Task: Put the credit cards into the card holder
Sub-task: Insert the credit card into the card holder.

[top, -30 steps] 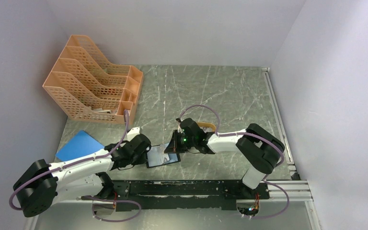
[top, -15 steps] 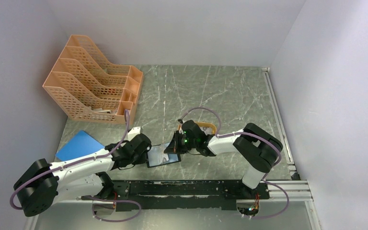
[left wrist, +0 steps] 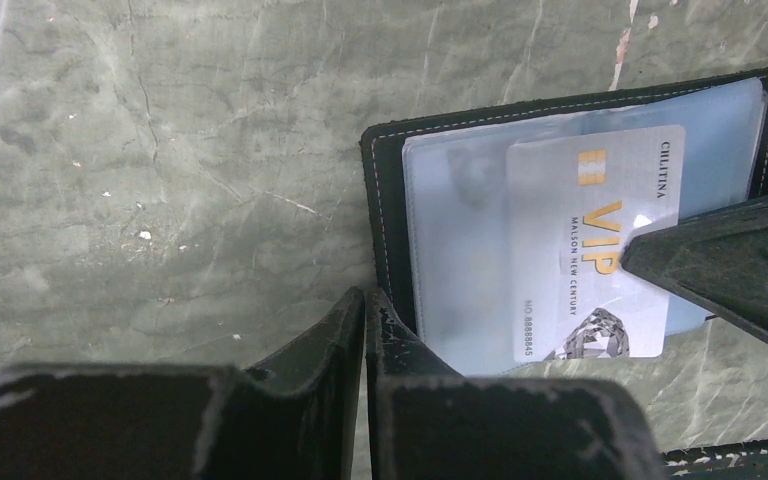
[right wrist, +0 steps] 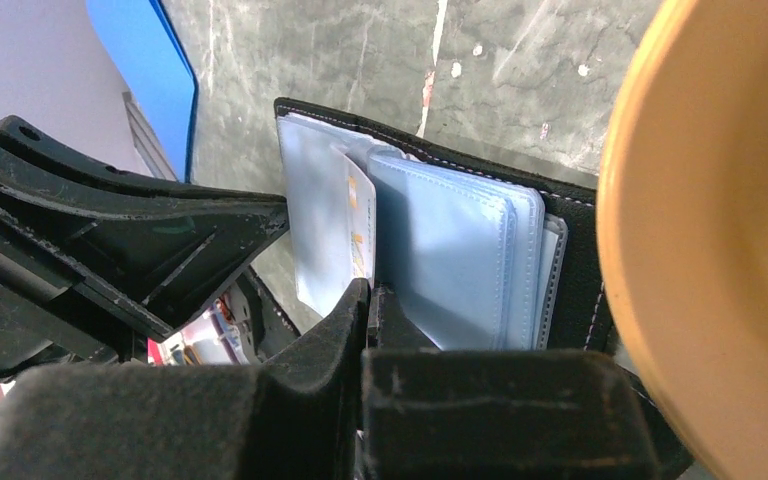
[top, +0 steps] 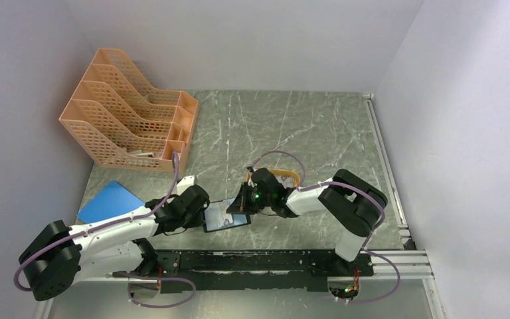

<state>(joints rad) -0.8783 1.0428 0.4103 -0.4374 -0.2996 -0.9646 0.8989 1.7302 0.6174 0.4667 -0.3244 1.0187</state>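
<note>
The black card holder (top: pixel 226 216) lies open on the table between the arms, clear pockets up; it also shows in the left wrist view (left wrist: pixel 385 200) and the right wrist view (right wrist: pixel 575 260). One pale credit card (left wrist: pixel 570 280) printed "VIP" lies partly inside a clear pocket, and shows edge-on in the right wrist view (right wrist: pixel 359 225). My right gripper (right wrist: pixel 370 290) is shut with its tips at the card's edge, seemingly pinching it. It shows in the top view (top: pixel 241 205). My left gripper (left wrist: pixel 365 300) is shut, its tips on the holder's left edge (top: pixel 204 214). Other cards are hidden.
An orange oval tray (right wrist: pixel 700 200) (top: pixel 285 174) sits just behind the right gripper. A flat blue sheet (top: pixel 109 201) lies at the left. An orange mesh file rack (top: pixel 129 116) stands at the back left. Metal rails run along the near and right table edges.
The right gripper has stayed at the holder's pocket. The left arm and the holder have not moved.
</note>
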